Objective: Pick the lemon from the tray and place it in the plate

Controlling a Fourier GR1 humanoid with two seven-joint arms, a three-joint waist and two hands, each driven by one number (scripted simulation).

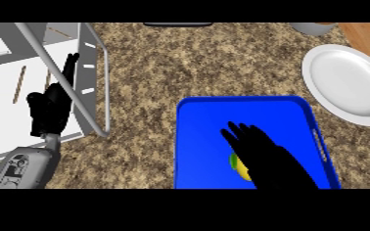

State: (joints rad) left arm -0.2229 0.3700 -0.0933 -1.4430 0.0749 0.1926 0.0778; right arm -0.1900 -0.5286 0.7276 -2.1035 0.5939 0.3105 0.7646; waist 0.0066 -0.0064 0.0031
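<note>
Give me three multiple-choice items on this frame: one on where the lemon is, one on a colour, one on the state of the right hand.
1. Where is the lemon?
A. On the plate
B. In the tray
C. On the bare counter

2. What colour is the tray?
A. Blue
B. Red
C. White

3. What is the right hand doing?
A. Resting at the left edge
B. Carrying the lemon over the plate
C. Open over the lemon, fingers straight

Key: 1 B, the lemon lies near the tray's lower edge, partly hidden under the right hand. 2 A, the tray is blue, while the plate is white. 3 C, its fingers stretch out above the lemon and are not curled round it.
</note>
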